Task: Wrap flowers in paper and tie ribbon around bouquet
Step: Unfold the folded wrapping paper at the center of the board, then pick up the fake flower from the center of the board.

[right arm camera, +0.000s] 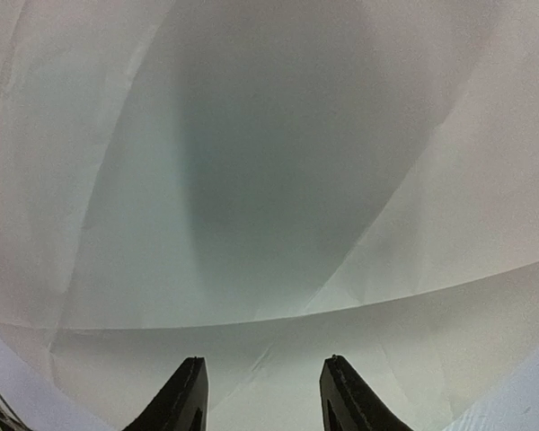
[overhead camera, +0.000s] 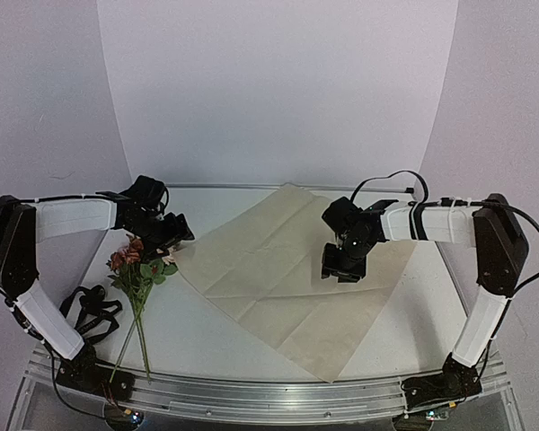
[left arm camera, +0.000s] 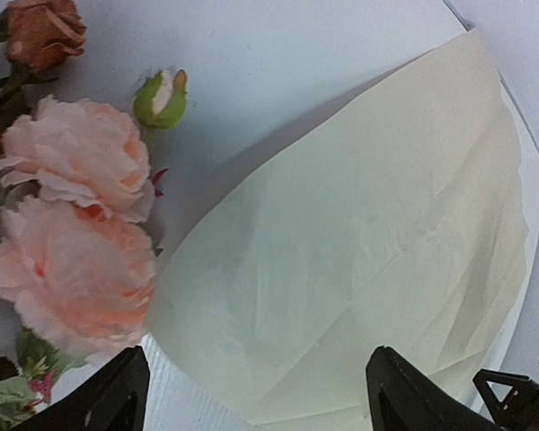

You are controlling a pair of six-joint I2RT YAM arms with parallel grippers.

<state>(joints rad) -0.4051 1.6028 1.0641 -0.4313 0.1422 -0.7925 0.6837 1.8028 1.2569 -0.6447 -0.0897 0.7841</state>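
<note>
Okay, left to right from my seat: way over on the left, by the arm base, there's a black tangle I take for the ribbon (overhead camera: 94, 310), nobody touching it. Just right of it the flowers (overhead camera: 140, 269) lie on the table (overhead camera: 207, 341), blooms at the far end and thin stems running toward the near edge. So the long axis goes near-to-far, and as far as I can tell they sit just off the paper (overhead camera: 278, 269), not on it. The left gripper (overhead camera: 172, 230) hovers just past the blooms, by the paper's left corner, fingers spread wide with nothing between them. Its wrist view has the pink blooms off to the left of the fingers. The paper lies flat mid-table, turned like a diamond. The right gripper (overhead camera: 341, 266) hangs over the paper's right half, fingers partly apart, gripping nothing. My read: the left arm is clearly the nearer one, and it'd need to shift near-left and close across the stems.
</note>
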